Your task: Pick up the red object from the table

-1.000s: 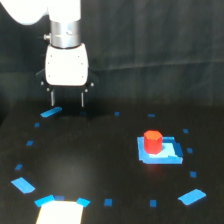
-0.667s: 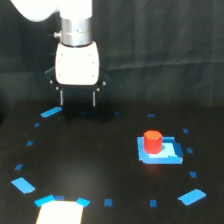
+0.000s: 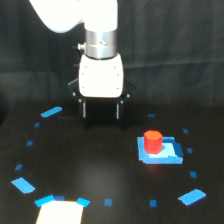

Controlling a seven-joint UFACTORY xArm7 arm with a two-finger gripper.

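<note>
The red object (image 3: pixel 152 141) is a small red-orange cylinder. It stands upright on the light-blue square patch (image 3: pixel 161 151) on the black table (image 3: pixel 100 170), at the exterior view's right. My gripper (image 3: pixel 101 111) hangs from the white arm, up and to the left of the red object, well apart from it. Its two dark fingers (image 3: pixel 84 109) point down with a gap between them and hold nothing.
Small blue tape marks (image 3: pixel 51 111) lie in a ring on the table, with larger ones at the front left (image 3: pixel 23 185) and front right (image 3: pixel 192 196). A pale rectangle (image 3: pixel 59 212) sits at the front edge. A dark curtain hangs behind.
My arm has moved toward the exterior view's right, closer to the red object. The red object has not moved.
</note>
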